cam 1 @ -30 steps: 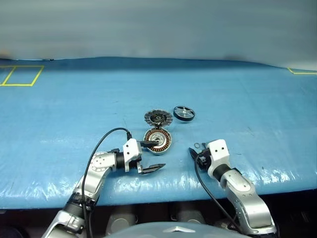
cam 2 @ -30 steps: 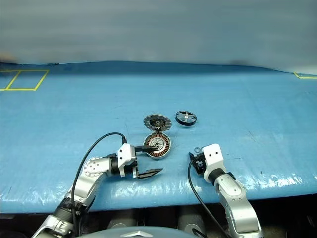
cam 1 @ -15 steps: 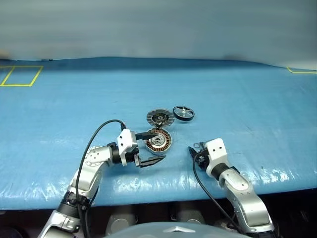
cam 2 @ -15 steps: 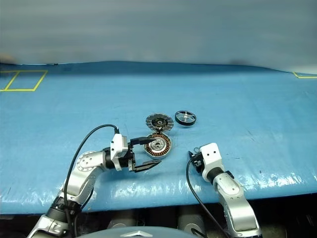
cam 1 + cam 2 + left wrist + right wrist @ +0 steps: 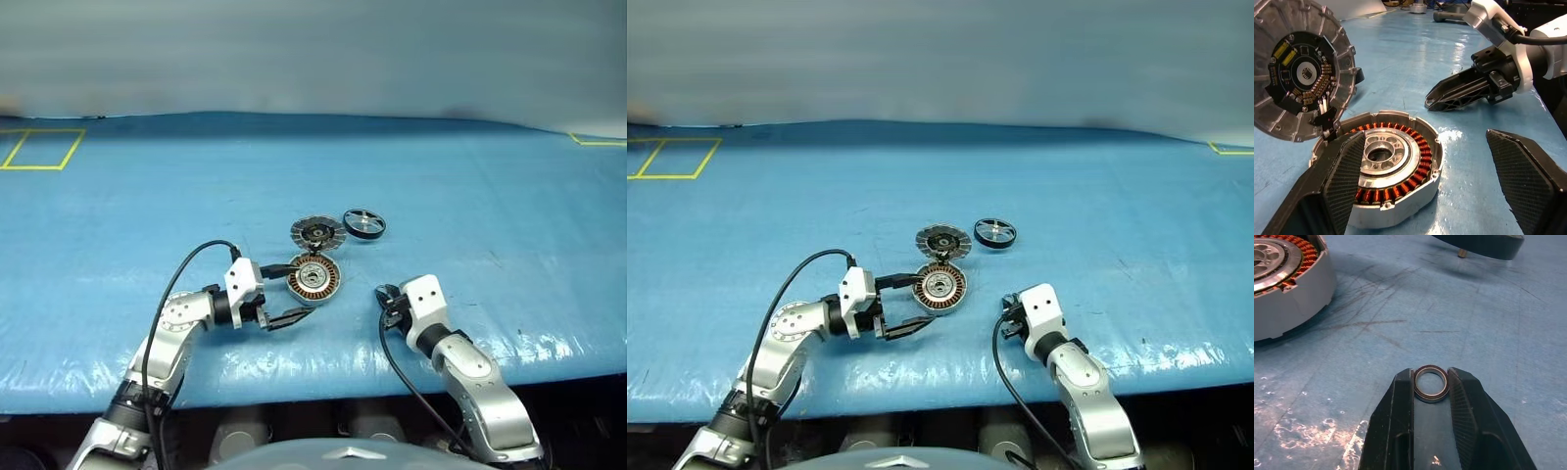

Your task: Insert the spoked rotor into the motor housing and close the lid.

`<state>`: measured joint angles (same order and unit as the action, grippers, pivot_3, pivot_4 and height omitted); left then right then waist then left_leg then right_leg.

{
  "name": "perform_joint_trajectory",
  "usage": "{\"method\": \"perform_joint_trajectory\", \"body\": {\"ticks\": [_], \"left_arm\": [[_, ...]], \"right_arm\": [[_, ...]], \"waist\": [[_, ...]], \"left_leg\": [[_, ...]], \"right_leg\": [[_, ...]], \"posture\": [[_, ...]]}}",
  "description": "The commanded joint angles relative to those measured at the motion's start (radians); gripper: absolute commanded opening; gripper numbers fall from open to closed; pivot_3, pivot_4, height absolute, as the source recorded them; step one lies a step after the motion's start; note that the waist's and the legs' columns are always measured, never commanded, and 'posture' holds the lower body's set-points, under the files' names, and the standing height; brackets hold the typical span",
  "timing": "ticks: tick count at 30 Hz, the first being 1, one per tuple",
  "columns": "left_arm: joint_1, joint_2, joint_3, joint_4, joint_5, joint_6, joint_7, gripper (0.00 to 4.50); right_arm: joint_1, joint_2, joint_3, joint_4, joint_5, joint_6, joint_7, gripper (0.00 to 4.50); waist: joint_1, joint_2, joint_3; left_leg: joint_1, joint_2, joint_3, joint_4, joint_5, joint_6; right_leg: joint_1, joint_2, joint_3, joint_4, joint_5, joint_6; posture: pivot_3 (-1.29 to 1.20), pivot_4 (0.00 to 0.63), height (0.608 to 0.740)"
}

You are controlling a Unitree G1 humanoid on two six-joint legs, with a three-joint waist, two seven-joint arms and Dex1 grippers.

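Note:
The motor housing (image 5: 313, 279), a silver case with copper windings, lies open on the blue table. Its lid (image 5: 315, 232) stands hinged up just behind it, radial segments showing. The spoked rotor (image 5: 363, 222) lies to the right of the lid. My left gripper (image 5: 302, 289) is open at the housing's left side, one finger (image 5: 1342, 181) across its rim, the other (image 5: 1523, 181) off it on the near side. My right gripper (image 5: 1430, 382), right of the housing (image 5: 1283, 284), is shut on a small metal ring (image 5: 1430, 383).
A blue cover (image 5: 470, 196) spreads over the whole table, with its front edge just under both arms. Yellow tape marks sit at the far left (image 5: 39, 147) and the far right (image 5: 598, 140). A black cable (image 5: 181, 279) loops off the left wrist.
The right gripper's fingers have closed onto the small ring. The left gripper has drawn back a little to the left, still open at the housing.

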<state>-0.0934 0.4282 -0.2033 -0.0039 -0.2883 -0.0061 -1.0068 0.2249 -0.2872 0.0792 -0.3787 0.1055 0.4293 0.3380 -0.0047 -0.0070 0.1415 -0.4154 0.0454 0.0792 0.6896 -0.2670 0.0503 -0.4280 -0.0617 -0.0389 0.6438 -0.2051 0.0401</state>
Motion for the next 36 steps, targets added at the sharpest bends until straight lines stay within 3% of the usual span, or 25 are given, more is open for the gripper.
{"method": "perform_joint_trajectory", "body": {"ticks": [1,11,20,36], "left_arm": [[0.009,0.01,0.032,-0.044,-0.021,-0.003,0.005,4.21],[0.045,0.044,0.041,-0.098,-0.019,0.038,0.036,4.21],[0.076,0.049,0.044,-0.185,-0.019,0.084,0.088,4.21],[0.122,0.056,0.047,-0.169,0.003,0.055,0.104,4.21]], "right_arm": [[-0.04,-0.02,0.028,-0.131,0.047,0.03,0.057,0.66],[-0.182,-0.121,0.165,-0.214,0.07,0.14,0.173,0.66],[-0.325,-0.062,0.256,-0.031,-0.005,0.097,0.15,0.66],[-0.364,-0.018,0.275,0.065,-0.017,0.069,0.175,0.66]], "waist": [[-0.003,0.001,0.0],[-0.003,0.0,0.001],[-0.004,-0.001,0.001],[-0.006,0.0,0.002]], "left_leg": [[0.0,0.0,0.0,0.0,0.0,0.0],[0.0,0.0,0.0,-0.001,0.0,0.0],[-0.001,0.0,0.0,-0.001,0.0,0.0],[0.0,0.0,0.001,-0.002,0.0,0.0]], "right_leg": [[0.0,0.0,0.0,0.0,0.0,0.0],[-0.001,-0.001,-0.001,-0.001,0.0,-0.001],[0.0,-0.001,-0.001,-0.001,0.0,-0.001],[-0.001,0.0,-0.001,0.0,0.0,-0.001]], "posture": [[0.0,0.15,0.74],[0.0,0.15,0.74],[0.0,0.15,0.74],[0.0,0.15,0.74]]}}
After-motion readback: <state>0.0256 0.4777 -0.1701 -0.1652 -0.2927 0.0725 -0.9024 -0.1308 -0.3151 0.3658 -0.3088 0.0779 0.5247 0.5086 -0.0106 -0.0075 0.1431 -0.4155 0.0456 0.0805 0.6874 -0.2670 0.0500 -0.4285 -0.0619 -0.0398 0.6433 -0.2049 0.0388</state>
